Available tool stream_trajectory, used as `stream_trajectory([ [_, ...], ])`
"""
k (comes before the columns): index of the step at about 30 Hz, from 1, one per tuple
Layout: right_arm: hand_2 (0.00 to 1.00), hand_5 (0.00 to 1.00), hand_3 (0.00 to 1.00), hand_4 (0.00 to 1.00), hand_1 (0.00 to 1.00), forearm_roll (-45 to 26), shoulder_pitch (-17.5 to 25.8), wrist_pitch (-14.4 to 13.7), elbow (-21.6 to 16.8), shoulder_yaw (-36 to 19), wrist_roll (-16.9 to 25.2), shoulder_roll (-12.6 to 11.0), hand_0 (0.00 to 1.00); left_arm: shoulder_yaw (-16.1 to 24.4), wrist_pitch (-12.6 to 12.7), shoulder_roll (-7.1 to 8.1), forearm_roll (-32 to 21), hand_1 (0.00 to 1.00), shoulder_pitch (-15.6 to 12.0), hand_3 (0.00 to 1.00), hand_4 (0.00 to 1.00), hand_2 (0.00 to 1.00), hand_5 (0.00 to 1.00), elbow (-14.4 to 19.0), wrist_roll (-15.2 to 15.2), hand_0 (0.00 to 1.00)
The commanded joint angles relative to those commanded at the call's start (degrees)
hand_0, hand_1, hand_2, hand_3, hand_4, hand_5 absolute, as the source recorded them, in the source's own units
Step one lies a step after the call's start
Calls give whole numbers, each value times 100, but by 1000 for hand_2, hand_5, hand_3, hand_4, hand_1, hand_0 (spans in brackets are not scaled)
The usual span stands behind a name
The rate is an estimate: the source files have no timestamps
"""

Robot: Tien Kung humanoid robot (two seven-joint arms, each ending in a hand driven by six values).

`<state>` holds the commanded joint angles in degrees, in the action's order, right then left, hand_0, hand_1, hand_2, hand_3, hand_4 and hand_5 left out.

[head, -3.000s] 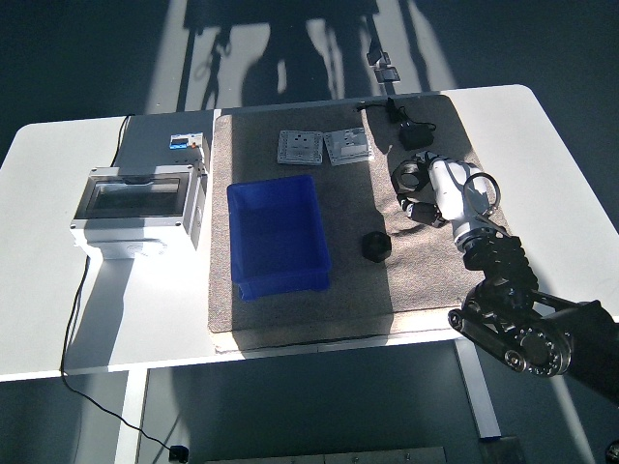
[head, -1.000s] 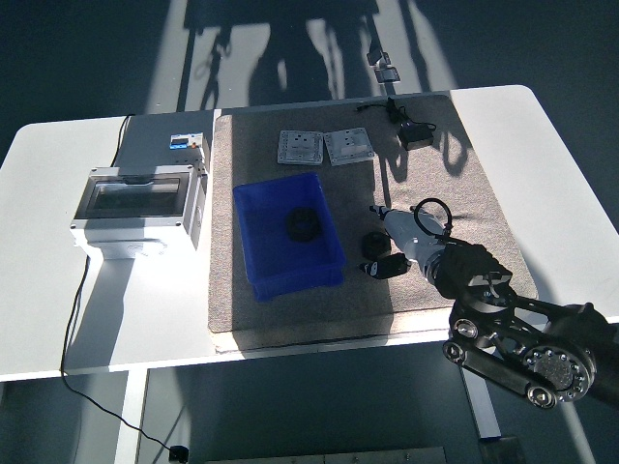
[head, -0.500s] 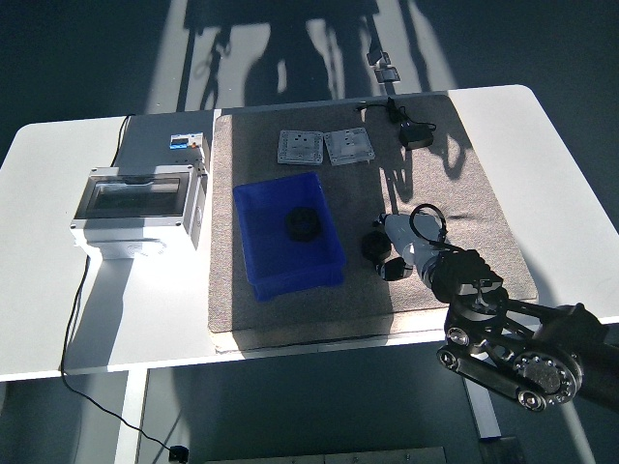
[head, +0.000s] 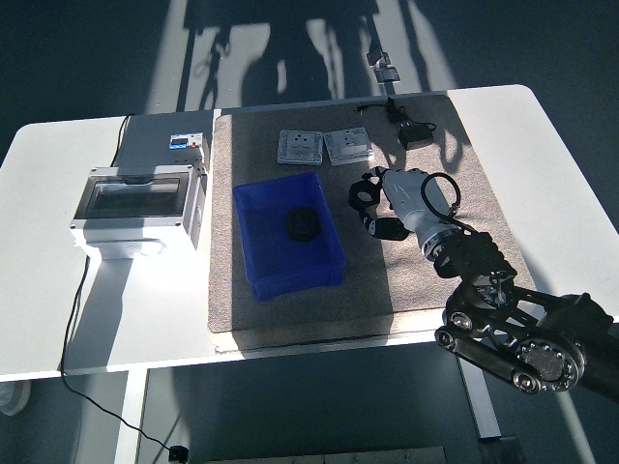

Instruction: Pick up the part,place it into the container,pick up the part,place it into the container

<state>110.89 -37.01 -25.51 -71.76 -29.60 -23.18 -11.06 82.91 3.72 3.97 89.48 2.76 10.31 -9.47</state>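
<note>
A blue container (head: 253,246) stands on the brown mat (head: 435,271), left of centre. One black part (head: 303,225) lies inside it. My right hand (head: 375,208), white with black fingers, is lifted above the mat just right of the container's far right corner. Its fingers are curled around a second small black part (head: 364,193), which is hard to tell apart from the dark fingers. No loose part lies on the mat under the hand. The left arm is out of view.
A grey electrical box with a clear lid (head: 135,203) stands on the table to the left of the container. Two white socket plates (head: 300,146) (head: 348,145) lie at the mat's far side. A black adapter with its cable (head: 416,133) lies at the far right.
The right hand closed on the black part that lay on the mat right of the container, then rose and moved back and left with it. Three seconds ago the container held nothing.
</note>
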Motion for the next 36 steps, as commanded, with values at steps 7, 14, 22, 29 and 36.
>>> stream_trajectory([
  [7, 381, 2, 581, 355, 415, -533, -402, -359, -107, 665, 827, 204, 766, 6, 23, 0, 8, 636, 12, 584, 571, 674, 720, 0, 9, 700],
  [14, 756, 186, 752, 499, 705, -275, -570, 598, -62, 1036, 539, 252, 928, 11, 27, 5, -10, 636, 24, 587, 580, 674, 737, 0, 36, 700],
  [22, 953, 375, 998, 638, 967, -83, -576, 963, 42, 1050, 300, 269, 998, 1, 48, 4, -30, 635, 31, 588, 581, 673, 740, 0, 35, 700],
  [29, 969, 440, 998, 703, 997, -23, -513, 905, 50, 952, 354, 292, 998, -24, 51, 9, -63, 635, 17, 589, 582, 671, 741, 0, 29, 700],
  [36, 973, 501, 997, 794, 998, -168, -517, 836, 46, 930, 506, 274, 998, -93, 82, 0, -151, 635, 23, 588, 582, 671, 741, 0, 32, 700],
])
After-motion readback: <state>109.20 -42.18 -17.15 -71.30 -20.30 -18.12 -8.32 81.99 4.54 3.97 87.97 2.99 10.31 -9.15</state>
